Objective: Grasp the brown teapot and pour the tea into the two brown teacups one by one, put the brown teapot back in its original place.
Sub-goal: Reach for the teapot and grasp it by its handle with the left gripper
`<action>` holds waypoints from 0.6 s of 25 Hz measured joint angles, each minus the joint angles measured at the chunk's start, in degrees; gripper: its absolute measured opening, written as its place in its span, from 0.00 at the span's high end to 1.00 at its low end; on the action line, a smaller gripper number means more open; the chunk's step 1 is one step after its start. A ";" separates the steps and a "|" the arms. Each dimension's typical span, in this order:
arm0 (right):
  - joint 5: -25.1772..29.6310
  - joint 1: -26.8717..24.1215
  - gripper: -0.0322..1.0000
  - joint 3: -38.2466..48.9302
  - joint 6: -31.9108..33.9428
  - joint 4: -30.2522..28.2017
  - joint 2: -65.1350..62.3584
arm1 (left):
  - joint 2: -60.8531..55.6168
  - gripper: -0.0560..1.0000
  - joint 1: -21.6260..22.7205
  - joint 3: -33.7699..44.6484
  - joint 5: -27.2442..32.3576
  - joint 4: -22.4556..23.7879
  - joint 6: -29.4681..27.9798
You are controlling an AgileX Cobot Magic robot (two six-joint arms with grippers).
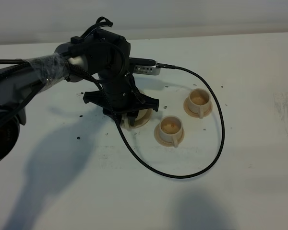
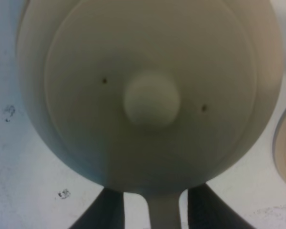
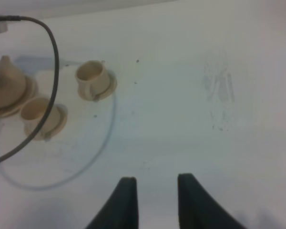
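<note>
Tabletop scene, shown from a high camera and two wrist cameras. The white table [image 1: 259, 191] is set with the brown teapot [image 2: 151, 102], which stands upright on its wide round saucer [image 1: 140, 121], the original place. In the high view the pot is almost wholly hidden under the left gripper [image 2: 157, 202]. In the left wrist view the dark fingers [image 2: 105, 214] are placed on either side of the pot's loop handle [image 2: 164, 214]. Pale gaps are seen between the handle and each finger, so the jaws are judged to be open around it and not yet clamped.

The two brown teacups stand on their own small saucers just beside the pot: the nearer cup [image 1: 170, 127] and the farther cup [image 1: 198, 99]. Their insides look darker tan, but whether tea is in them cannot be told. It cannot therefore be judged whether the pouring is done. If it is not, the grasp, both pours and the return are all left.

The right gripper [image 3: 156, 181] hangs well apart over bare table, jaws parted, nothing held.

A black cable [image 1: 221, 129] loops round the cups from a grey device [image 1: 146, 70]. No brand, label or writing can be read.
</note>
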 joint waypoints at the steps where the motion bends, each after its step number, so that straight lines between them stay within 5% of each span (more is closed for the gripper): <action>1: 0.00 0.00 0.74 0.00 0.00 0.00 0.00 | 0.00 0.64 0.00 0.00 0.00 -0.10 0.00; 15: -0.02 0.00 0.74 0.05 0.00 0.00 0.00 | -0.45 0.53 0.04 0.00 1.99 -0.98 0.23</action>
